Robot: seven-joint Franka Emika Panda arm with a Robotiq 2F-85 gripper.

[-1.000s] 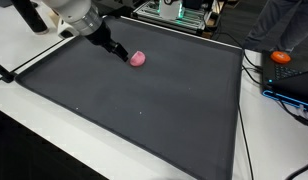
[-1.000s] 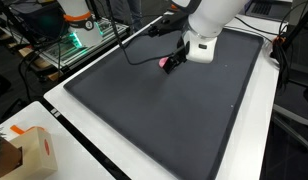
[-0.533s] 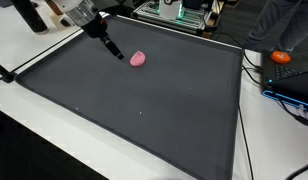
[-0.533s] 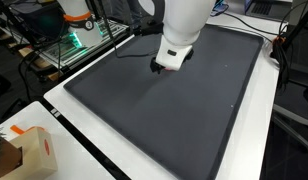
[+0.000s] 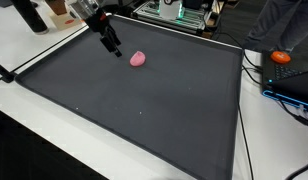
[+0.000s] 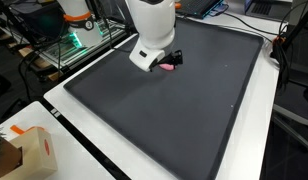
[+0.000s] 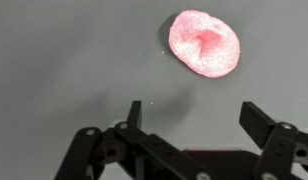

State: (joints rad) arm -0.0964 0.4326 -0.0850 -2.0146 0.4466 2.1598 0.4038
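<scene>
You will find a white table (image 5: 29, 48) overlaid with a dark grey mat (image 5: 144, 110), on which a pink lump (image 5: 138, 59) lies near one edge, and a cardboard box (image 6: 26, 152) rests beyond the bare white margin.

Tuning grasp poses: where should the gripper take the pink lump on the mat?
Come straight down from above and close across the middle of the pink lump. It lies flat and low on the dark mat, rounded, sides free; the open gripper looks wide enough.

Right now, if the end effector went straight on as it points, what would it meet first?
Probably the bare mat, just beside the pink lump; depth is unclear.
</scene>
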